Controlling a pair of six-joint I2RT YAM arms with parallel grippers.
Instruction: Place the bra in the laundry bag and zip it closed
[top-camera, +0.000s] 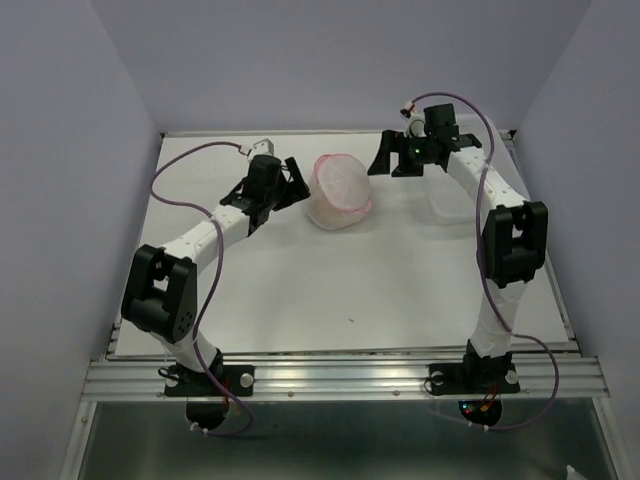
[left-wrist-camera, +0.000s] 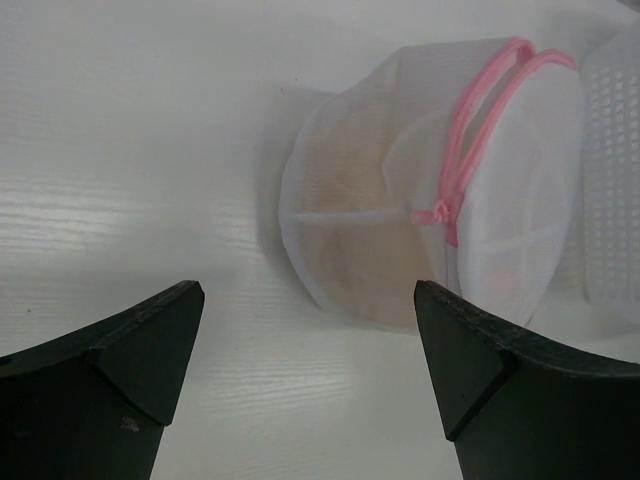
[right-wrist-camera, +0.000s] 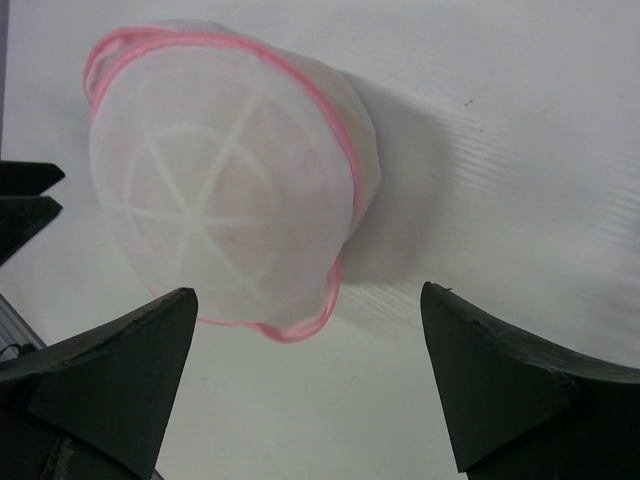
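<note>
top external | laundry bag on table, bra inside | left claw apart, right claw apart, flanking bag

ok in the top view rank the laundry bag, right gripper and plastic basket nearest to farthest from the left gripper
1. laundry bag, just right of the left gripper
2. right gripper, past the bag, further back
3. plastic basket, farthest, off to the right

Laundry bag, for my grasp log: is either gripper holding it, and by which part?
Nothing is held: the left gripper and right gripper are open, neither closed on the round white mesh laundry bag with pink zipper rim.
</note>
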